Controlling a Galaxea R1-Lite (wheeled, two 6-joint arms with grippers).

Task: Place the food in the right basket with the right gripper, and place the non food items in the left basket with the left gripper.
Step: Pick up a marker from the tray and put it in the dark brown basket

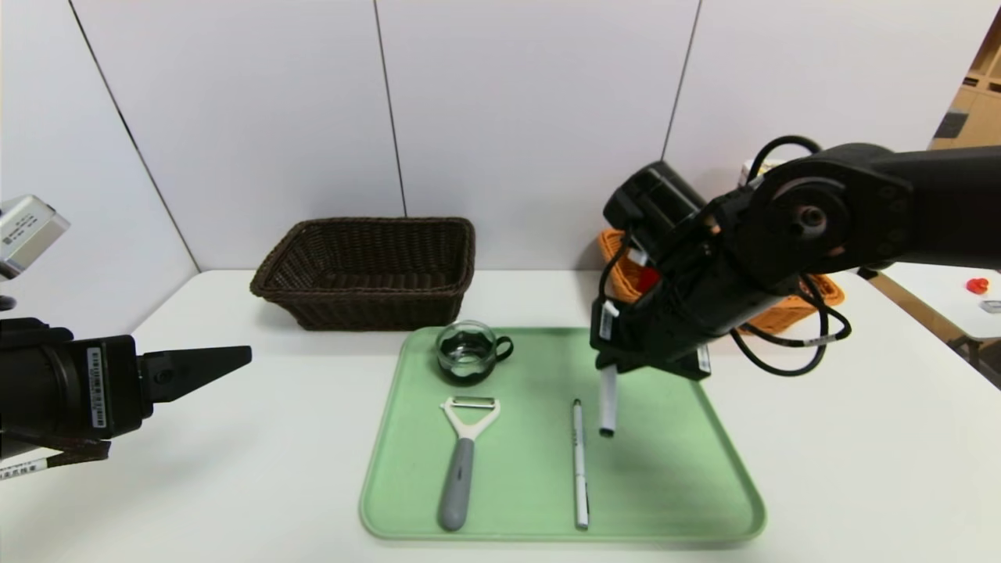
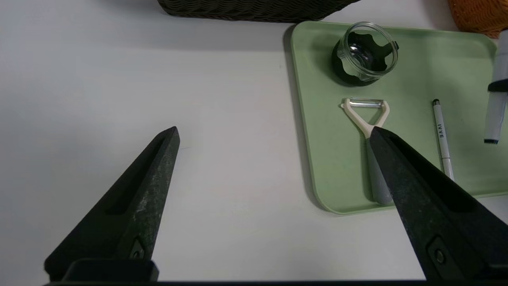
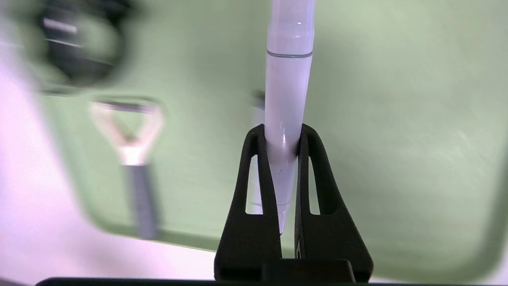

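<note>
My right gripper (image 1: 608, 374) is shut on the thick white black-tipped marker (image 1: 607, 407), which hangs tip down just above the green tray (image 1: 688, 469). The right wrist view shows the fingers (image 3: 258, 143) clamped on the marker (image 3: 287, 79). On the tray lie the dark glass cup (image 1: 468, 352), the peeler (image 1: 463, 457) and the thin white pen (image 1: 579, 465). My left gripper (image 1: 235, 360) is open and empty over the table left of the tray. The dark brown basket (image 1: 367, 270) stands at the back. The orange basket (image 1: 782, 313) is behind my right arm, with something red (image 1: 647, 277) showing in it. The yellow box is hidden.
The left wrist view shows the left gripper (image 2: 274, 131) over bare table beside the tray's near left corner (image 2: 317, 119), with the cup (image 2: 367, 53), peeler (image 2: 367, 119), pen (image 2: 441, 137) and hanging marker (image 2: 496, 115) beyond. A wall stands behind the baskets.
</note>
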